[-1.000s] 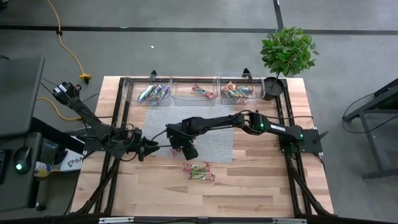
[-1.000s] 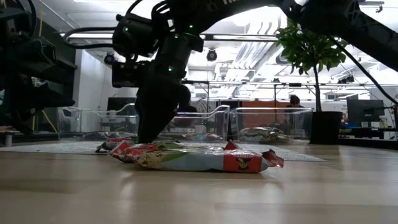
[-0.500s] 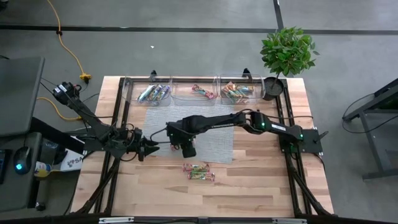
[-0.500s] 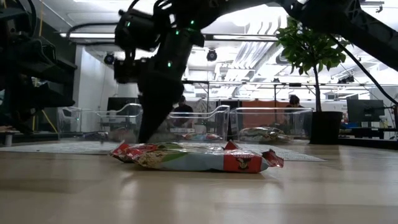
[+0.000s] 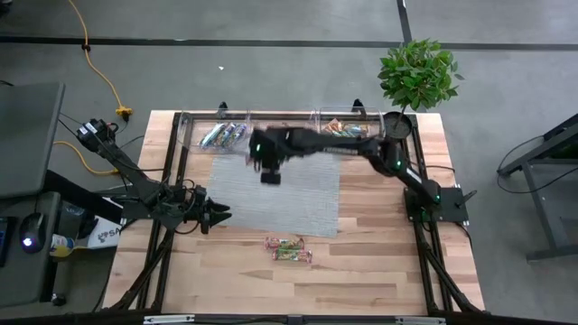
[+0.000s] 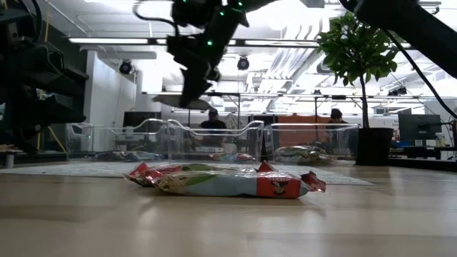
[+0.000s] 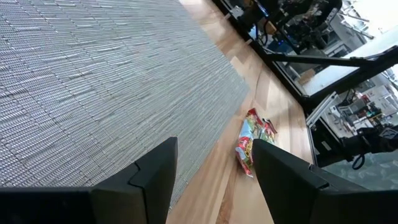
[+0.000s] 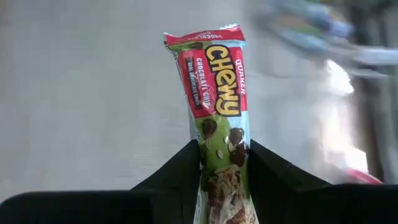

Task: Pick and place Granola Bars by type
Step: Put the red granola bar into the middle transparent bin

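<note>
A shiny red-and-green granola bar (image 8: 219, 118), printed "QUAKER CHEWY CHOCOLATE CHIP", is pinched between the closed fingers of the right gripper (image 5: 270, 171) above the grey woven mat (image 5: 298, 199), while the left gripper (image 5: 215, 215), fingers parted and empty, is held beside that mat.

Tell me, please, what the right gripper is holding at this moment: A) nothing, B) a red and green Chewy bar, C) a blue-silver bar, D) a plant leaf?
B: in the right wrist view the right gripper is shut on a red and green Chewy bar, which sticks out beyond its fingers.
</note>
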